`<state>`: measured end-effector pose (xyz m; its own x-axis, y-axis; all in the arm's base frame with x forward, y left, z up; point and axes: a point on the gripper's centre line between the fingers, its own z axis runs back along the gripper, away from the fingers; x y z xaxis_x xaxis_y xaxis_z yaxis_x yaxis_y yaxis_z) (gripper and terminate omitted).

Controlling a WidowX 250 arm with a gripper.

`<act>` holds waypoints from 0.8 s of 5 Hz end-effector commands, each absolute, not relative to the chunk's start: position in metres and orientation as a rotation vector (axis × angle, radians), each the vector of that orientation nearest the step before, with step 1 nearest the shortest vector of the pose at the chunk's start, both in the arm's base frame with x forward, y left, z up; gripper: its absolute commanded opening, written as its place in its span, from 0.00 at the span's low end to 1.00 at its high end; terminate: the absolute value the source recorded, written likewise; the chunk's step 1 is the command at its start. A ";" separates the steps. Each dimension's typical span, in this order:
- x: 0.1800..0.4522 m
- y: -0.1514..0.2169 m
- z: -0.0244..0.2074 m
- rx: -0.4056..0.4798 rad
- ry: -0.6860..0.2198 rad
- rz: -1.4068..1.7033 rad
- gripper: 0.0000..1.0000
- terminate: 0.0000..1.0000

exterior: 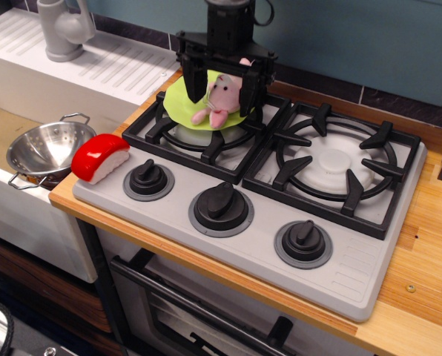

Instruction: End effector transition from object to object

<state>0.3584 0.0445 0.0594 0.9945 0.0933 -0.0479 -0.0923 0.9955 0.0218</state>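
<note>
My black gripper (220, 87) hangs over the back left burner. Its two fingers (193, 83) stand wide apart on either side of a pink plush toy (221, 100). The toy lies on a light green plate (178, 104) that rests on the burner grate. Green plate shows between the left finger and the toy, and the right finger is close to the toy's side. A red and white sushi-shaped toy (100, 156) lies at the front left corner of the stove (340, 274), well away from the gripper.
Three black knobs (221, 208) line the stove front. The right burner grate (332, 163) is bare. A metal colander (43, 148) sits in the sink at left, and a grey tap (61, 30) stands at the back left. A wooden counter (429, 252) runs along the right.
</note>
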 end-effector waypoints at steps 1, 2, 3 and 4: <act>0.364 0.052 0.121 0.064 -0.021 0.073 1.00 0.00; 0.357 0.063 0.136 0.086 0.011 0.068 1.00 0.00; 0.349 0.079 0.142 0.087 0.019 0.060 1.00 0.00; 0.338 0.096 0.135 0.063 -0.016 0.047 1.00 0.00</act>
<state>0.3353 0.0944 0.1102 0.9974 0.0468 -0.0555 -0.0444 0.9981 0.0433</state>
